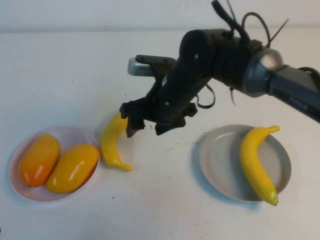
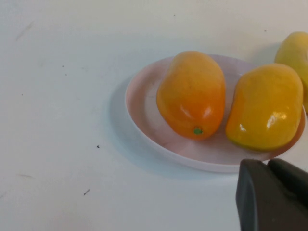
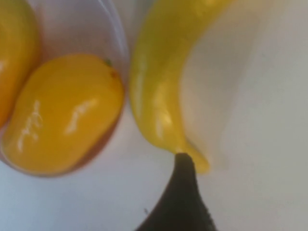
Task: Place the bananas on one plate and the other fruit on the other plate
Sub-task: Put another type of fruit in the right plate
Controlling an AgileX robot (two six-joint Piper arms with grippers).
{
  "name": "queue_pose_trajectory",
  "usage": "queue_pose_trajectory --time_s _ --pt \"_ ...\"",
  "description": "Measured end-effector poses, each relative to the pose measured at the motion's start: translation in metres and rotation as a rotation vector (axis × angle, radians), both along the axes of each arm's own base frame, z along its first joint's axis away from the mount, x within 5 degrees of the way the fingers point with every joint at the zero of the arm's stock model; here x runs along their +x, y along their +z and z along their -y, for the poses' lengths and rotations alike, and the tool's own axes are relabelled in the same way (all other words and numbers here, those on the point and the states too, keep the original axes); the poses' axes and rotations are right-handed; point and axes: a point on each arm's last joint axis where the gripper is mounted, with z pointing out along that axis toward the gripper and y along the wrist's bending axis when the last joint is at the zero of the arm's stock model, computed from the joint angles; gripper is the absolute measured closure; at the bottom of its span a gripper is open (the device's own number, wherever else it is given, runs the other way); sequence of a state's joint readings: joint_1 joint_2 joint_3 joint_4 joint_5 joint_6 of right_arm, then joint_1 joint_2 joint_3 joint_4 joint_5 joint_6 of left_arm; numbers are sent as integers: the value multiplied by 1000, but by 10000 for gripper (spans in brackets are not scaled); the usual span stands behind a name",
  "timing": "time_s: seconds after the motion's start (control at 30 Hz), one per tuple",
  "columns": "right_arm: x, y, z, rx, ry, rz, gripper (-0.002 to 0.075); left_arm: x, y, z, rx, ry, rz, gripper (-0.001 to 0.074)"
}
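High view: the right hand (image 1: 149, 125) hangs open just beside a banana (image 1: 113, 144) lying on the bench (image 1: 165, 210) near the pink plate (image 1: 15, 155); the second banana (image 1: 256, 164) lies on the grey plate (image 1: 215, 160), well apart.

Left wrist view: the closed left hand (image 2: 272, 195) is near the two mangoes (image 2: 192, 94).

Right wrist view: one fingertip (image 3: 183, 202) nearly touches the banana's end.

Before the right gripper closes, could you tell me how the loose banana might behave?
The banana on the table looks glossy, so it may slip between the open right gripper above it. Its curve probably lets it pivot or rock if nudged. It seems rigid, likely keeping shape. The left gripper is shut.
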State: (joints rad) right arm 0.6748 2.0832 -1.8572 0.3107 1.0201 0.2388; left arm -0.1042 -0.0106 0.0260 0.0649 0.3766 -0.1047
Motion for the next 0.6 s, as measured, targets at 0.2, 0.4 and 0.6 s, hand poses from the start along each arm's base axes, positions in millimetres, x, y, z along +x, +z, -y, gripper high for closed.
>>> queue_pose_trajectory --time_s 0.2,0.4,0.6 --pt "18 -13 -41 51 11 40 213 0 0 0 0 0 0 733" --pt "33 -29 -66 93 -11 52 213 0 0 0 0 0 0 733" --pt "40 -51 -72 59 -37 46 213 0 0 0 0 0 0 733"
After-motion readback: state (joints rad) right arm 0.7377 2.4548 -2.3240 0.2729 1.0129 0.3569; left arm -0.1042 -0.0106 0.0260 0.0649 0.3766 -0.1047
